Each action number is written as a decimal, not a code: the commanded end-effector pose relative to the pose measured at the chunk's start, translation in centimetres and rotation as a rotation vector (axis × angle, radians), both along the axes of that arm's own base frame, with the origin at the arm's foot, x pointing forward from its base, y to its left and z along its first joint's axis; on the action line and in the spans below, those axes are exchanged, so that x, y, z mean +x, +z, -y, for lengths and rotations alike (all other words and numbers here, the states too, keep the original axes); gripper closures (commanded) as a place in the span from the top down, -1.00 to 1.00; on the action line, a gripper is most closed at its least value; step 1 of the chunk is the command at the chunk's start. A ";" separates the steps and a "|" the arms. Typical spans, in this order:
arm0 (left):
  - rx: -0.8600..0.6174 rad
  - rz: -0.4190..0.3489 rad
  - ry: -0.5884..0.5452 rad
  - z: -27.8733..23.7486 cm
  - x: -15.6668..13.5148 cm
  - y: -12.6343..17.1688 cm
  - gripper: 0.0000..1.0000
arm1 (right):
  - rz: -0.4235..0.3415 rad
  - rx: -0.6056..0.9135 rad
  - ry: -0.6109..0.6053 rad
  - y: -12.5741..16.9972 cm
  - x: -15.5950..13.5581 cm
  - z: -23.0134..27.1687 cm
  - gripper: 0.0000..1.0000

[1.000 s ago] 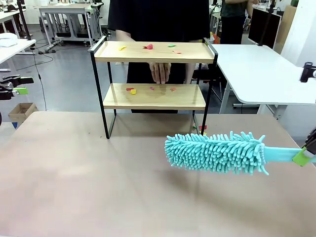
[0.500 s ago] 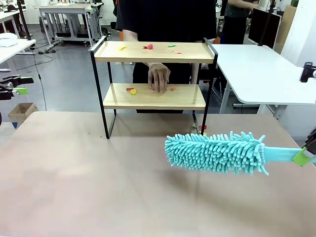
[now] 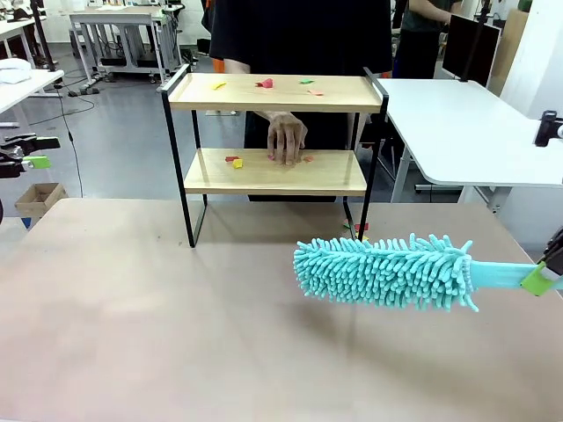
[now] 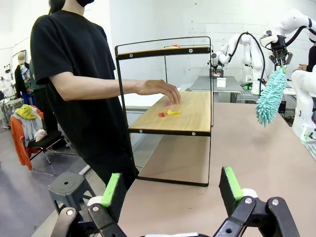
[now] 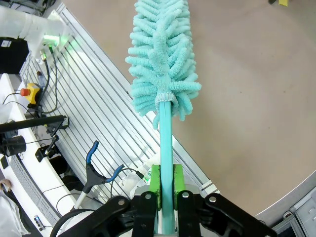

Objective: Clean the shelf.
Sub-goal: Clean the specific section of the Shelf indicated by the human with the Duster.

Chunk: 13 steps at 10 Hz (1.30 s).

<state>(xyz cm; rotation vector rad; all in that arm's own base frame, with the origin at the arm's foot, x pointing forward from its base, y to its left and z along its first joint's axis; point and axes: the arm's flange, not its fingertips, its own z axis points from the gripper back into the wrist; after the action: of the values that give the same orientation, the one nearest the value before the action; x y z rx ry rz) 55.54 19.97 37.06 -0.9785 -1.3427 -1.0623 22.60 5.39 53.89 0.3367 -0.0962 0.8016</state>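
The shelf point(image 3: 274, 174) stands at the table's far side, with coloured paper scraps point(image 3: 265, 83) on its top board and more on the lower one. A person's hand point(image 3: 286, 141) rests on the lower board among the scraps. My right gripper point(image 3: 547, 272) at the right edge is shut on the handle of a teal fluffy duster point(image 3: 385, 271), which hangs level above the table, in front of the shelf's right leg. From the right wrist, the gripper point(image 5: 166, 183) clamps the duster point(image 5: 163, 59) handle. My left gripper point(image 4: 172, 190) is open and empty, well left of the shelf point(image 4: 173, 111).
A white table point(image 3: 457, 132) adjoins at the back right. Several small scraps lie on the brown table by the shelf's right leg. A black stool point(image 4: 73, 187) stands beside the person. A cardboard box point(image 3: 39, 199) sits on the floor at the left.
The person's hand has come down and forward onto the lower board, and their body has leaned closer. Neither arm nor the duster has moved.
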 end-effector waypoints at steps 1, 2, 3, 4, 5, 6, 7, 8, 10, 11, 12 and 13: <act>-0.001 0.005 0.001 0.0 -0.2 0.3 1.00 | 0.003 0.006 -0.004 0.2 -0.1 0.0 -0.74; -0.001 0.005 0.001 0.0 -0.2 0.3 1.00 | 0.003 0.006 -0.004 0.2 -0.1 0.0 -0.74; -0.001 0.005 0.001 0.0 -0.2 0.3 1.00 | 0.003 0.006 -0.004 0.2 -0.1 0.0 -0.74; -0.001 0.005 0.001 0.0 -0.2 0.3 1.00 | 0.003 0.006 -0.004 0.2 -0.1 0.0 -0.74; -0.001 0.005 0.001 0.0 -0.2 0.3 1.00 | 0.003 0.006 -0.004 0.2 -0.1 0.0 -0.74; -0.001 0.005 0.001 0.0 -0.2 0.3 1.00 | 0.000 0.000 0.000 0.0 0.0 0.0 -0.74; -0.001 0.005 0.001 0.0 -0.2 0.3 1.00 | 0.015 0.012 0.009 0.5 -0.1 -1.5 -0.74; -0.001 0.005 0.001 0.0 -0.2 0.3 1.00 | 0.030 0.025 0.021 0.7 -0.3 -3.2 -0.74; -0.001 0.005 0.001 0.0 -0.2 0.3 1.00 | 0.077 0.099 0.000 1.1 -1.0 -6.9 -0.74; -0.001 0.005 0.001 0.0 -0.2 0.3 1.00 | 0.100 0.146 -0.046 0.9 -0.9 -8.7 -0.74; -0.001 0.005 0.001 0.0 -0.2 0.3 1.00 | 0.115 0.180 -0.115 0.8 -0.7 -10.1 -0.74; -0.001 0.005 0.001 0.0 -0.2 0.3 1.00 | 0.152 0.204 -0.170 0.7 -0.4 -11.6 -0.74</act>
<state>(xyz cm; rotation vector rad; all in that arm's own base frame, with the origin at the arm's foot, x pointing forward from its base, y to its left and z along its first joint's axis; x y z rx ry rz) 55.54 19.96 37.05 -0.9788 -1.3426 -1.0622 21.98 15.41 56.11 0.4422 -0.2792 0.7177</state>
